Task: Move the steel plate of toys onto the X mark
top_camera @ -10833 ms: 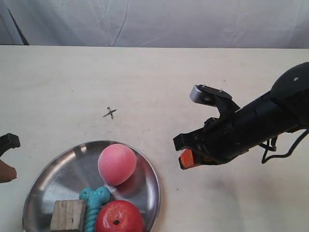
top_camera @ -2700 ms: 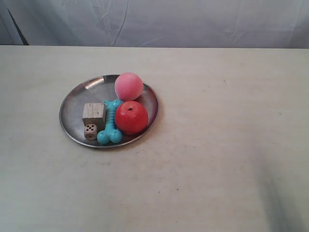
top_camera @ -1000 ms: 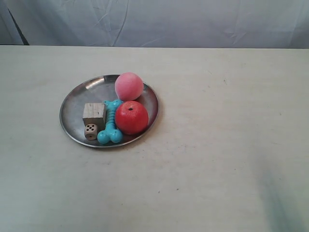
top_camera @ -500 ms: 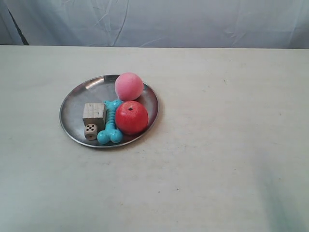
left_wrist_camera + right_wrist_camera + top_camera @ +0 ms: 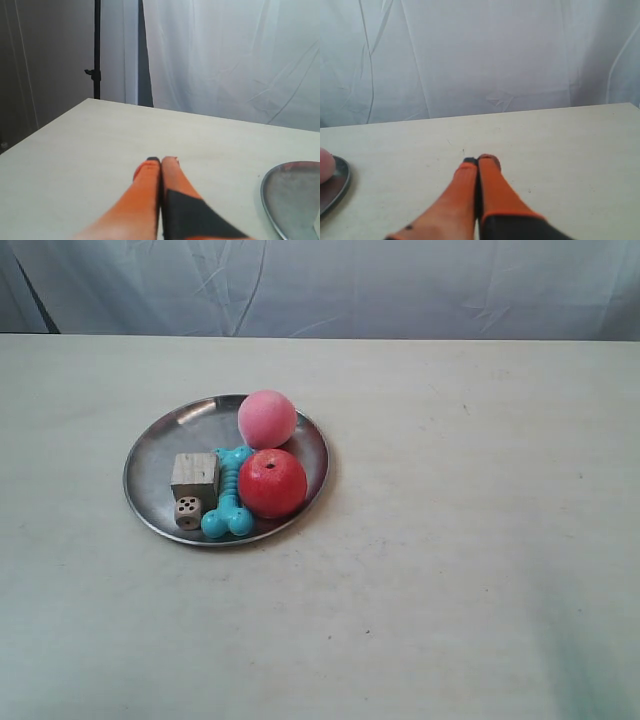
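The steel plate rests on the table, left of centre in the exterior view. It holds the pink ball, the red apple-like ball, the turquoise bone, the pale wooden cube and the small die. No X mark shows; the plate covers the spot where it was. Neither arm appears in the exterior view. My left gripper is shut and empty, with the plate's rim off to one side. My right gripper is shut and empty, the plate's edge and a bit of the pink ball beside it.
A pale cloth backdrop hangs behind the table's far edge. A dark stand pole rises beyond the table corner in the left wrist view. The cream tabletop stretches wide to the plate's right and front.
Since the oldest frame the plate with its toys has moved up onto the spot of the cross, and both arms have left the exterior view. Over the last second nothing moves.
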